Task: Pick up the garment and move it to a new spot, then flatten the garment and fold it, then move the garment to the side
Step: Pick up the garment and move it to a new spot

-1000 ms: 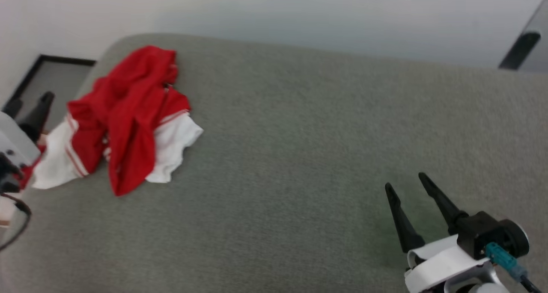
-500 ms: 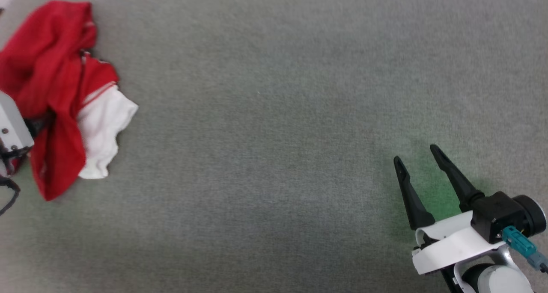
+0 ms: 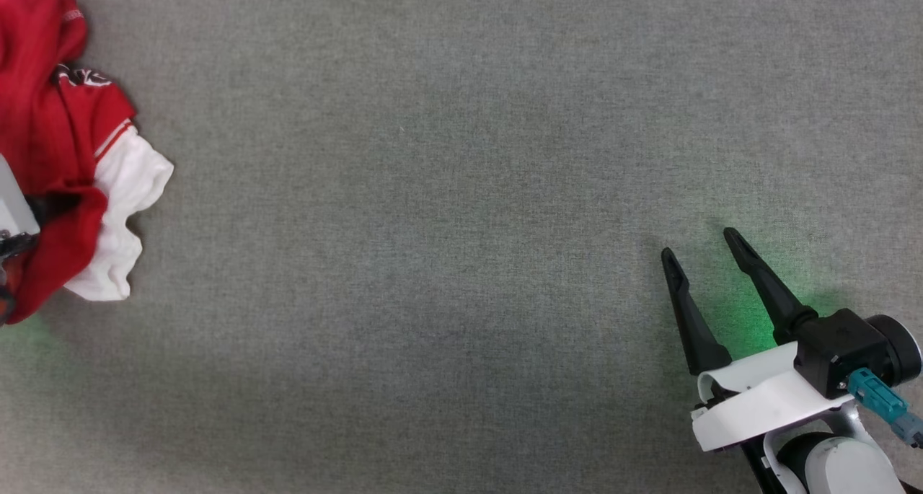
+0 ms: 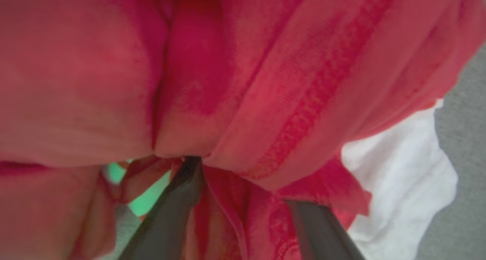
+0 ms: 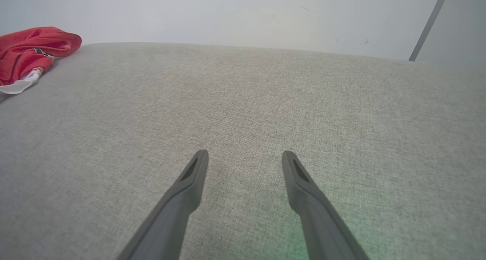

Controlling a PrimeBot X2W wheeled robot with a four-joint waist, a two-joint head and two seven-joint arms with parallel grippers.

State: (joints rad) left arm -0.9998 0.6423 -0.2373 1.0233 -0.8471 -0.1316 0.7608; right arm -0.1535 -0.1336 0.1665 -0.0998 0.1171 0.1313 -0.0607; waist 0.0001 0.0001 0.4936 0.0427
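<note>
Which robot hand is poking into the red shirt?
The left hand. Its dark fingers sit in folds of the red shirt. The right hand is open above the bare grey surface, far from the cloth.

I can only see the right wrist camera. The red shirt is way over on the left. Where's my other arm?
Observer: At the shirt. The left jaws are poked into its red folds.
Operator: Did they pinch it?
Observer: No, they stand wide apart, with a fold hanging between them.
Operator: What's next to them?
Observer: A white sleeve end, lying on the grey surface.
</note>
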